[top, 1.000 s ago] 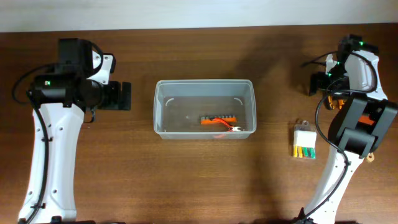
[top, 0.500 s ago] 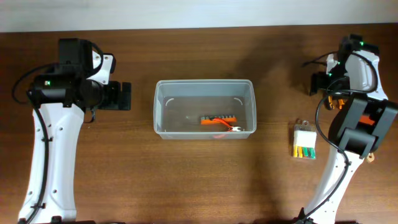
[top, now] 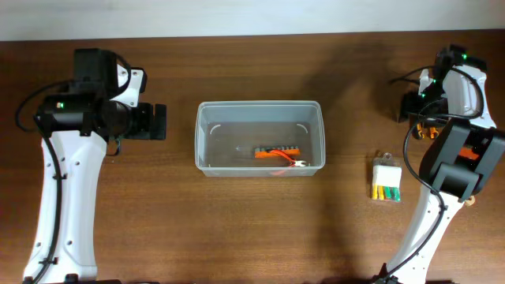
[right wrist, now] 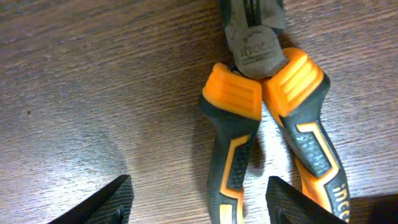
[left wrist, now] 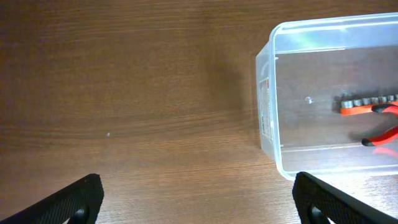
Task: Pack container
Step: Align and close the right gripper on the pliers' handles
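Note:
The clear plastic container (top: 259,138) sits at the table's middle; it also shows in the left wrist view (left wrist: 323,93). Inside lie an orange bit holder (top: 276,151) and red-handled pliers (top: 293,162). My left gripper (left wrist: 199,199) is open and empty, over bare table left of the container. My right gripper (right wrist: 202,202) is open, low over the orange-and-black pliers (right wrist: 267,118) at the far right; one handle lies between its fingers, not gripped. In the overhead view the arm hides most of these pliers.
A small clear case of yellow-green bits (top: 386,181) lies on the table at the right, left of the right arm. The table's back edge runs along the top of the overhead view.
The right wrist has shifted slightly to the right over the pliers. The left arm and the container have not moved.

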